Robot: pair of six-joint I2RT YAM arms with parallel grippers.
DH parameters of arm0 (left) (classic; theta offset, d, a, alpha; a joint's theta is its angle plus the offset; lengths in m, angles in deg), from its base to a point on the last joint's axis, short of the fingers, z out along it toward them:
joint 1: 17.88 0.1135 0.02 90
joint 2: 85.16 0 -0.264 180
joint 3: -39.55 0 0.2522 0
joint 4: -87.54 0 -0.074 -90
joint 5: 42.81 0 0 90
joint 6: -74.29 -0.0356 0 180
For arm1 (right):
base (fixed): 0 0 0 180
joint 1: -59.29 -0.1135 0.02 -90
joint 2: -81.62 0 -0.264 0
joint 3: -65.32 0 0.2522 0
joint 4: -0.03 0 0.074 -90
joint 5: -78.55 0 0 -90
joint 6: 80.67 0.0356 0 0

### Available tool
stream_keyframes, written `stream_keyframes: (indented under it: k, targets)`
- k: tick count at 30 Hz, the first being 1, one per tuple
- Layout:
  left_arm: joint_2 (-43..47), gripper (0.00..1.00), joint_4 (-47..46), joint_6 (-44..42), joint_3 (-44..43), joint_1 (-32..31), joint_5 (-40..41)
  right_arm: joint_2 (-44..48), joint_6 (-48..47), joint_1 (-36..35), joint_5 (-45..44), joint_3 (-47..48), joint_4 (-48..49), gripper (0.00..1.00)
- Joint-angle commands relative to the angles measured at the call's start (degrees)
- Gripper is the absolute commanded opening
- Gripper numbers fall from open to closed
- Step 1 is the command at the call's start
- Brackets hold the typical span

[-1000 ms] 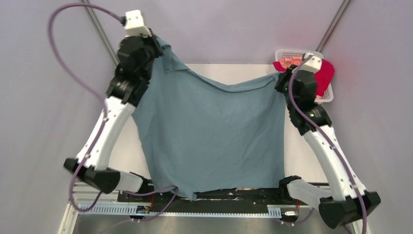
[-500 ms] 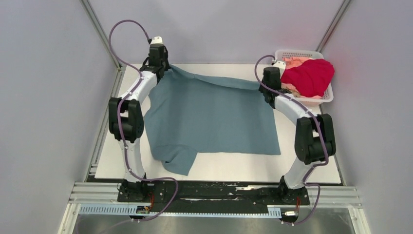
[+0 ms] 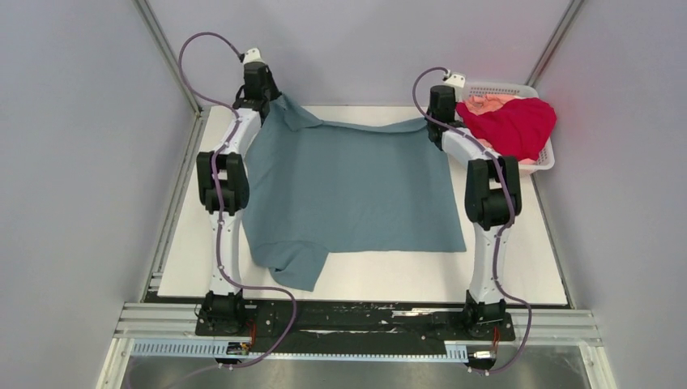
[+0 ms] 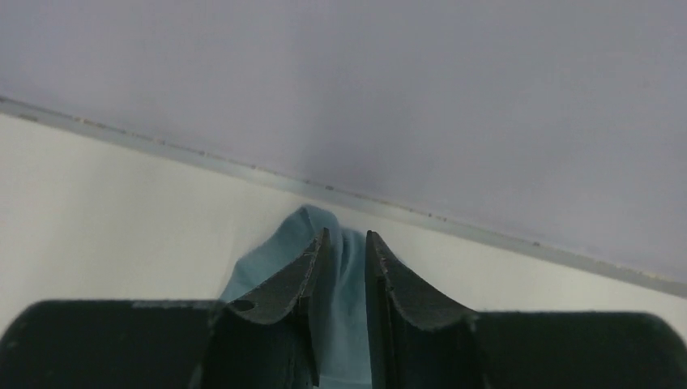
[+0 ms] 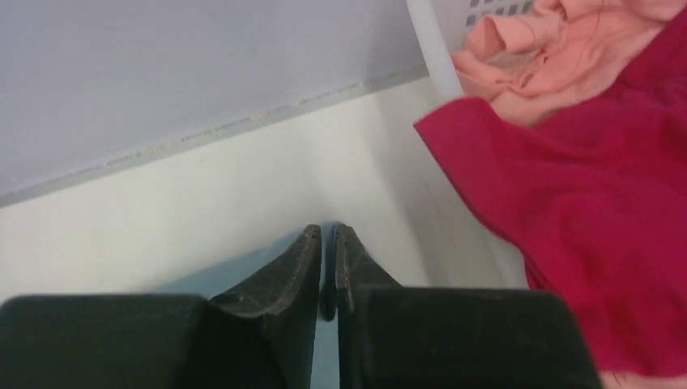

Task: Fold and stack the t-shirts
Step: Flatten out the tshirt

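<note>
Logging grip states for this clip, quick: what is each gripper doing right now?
Left gripper: starting to let go of the teal t-shirt, at its far left corner.
Right gripper: shut on the same shirt's far right corner.

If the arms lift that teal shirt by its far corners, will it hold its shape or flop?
Probably floppy: the teal shirt sags between the left gripper and right gripper along its far edge. Likely light, since two small corner pinches hold it up. Its near sleeve lies crumpled, so pushing would likely bunch it.

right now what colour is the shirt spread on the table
Plain dusty teal t-shirt; best in the top external view.
</note>
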Motion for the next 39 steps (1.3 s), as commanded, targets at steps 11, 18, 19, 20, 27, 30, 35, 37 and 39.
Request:
stream_keyframes:
  k: [11, 18, 19, 20, 27, 30, 35, 37, 39]
  targets:
    - [5.16, 1.0, -9.3, 8.27, -4.98, 0.33, -4.69, -4.45, -9.17, -1.48, 8.34, 17.77, -4.36, 1.0]
    - [22.29, 1.0, 7.86, 10.65, 11.88, -1.34, -7.62, 16.92, -3.36, -6.22, 14.31, -9.44, -6.59, 1.0]
    - [27.17, 1.0, 8.01, 11.04, 18.95, -1.99, -7.57, 19.61, -0.97, -6.65, 16.37, -13.06, -7.59, 1.0]
    - [29.8, 1.0, 8.16, 12.03, 22.53, -2.33, -7.18, 21.89, 1.06, -6.97, 19.01, -16.44, -9.06, 1.0]
    - [54.96, 1.0, 9.22, 18.43, 59.66, -8.79, -5.52, 32.95, 8.59, -15.21, 33.3, -35.37, -13.61, 1.0]
    - [62.35, 1.0, 11.94, 21.4, 68.19, -12.05, -3.91, 35.12, 6.72, -22.27, 42.21, -39.09, -12.92, 1.0]
    - [74.47, 1.0, 14.22, 24.22, 81.67, -12.43, -3.24, 35.64, -0.89, -37.74, 50.15, -39.64, -10.98, 0.99]
    - [77.59, 1.0, 14.01, 26.71, 86.13, -12.28, -0.89, 34.96, -2.47, -43.29, 51.51, -40.1, -9.42, 0.98]
    - [79.56, 1.0, 12.47, 28.4, 89.73, -11.41, -0.51, 33.59, -2.77, -47.51, 54.45, -41.14, -5.63, 0.94]
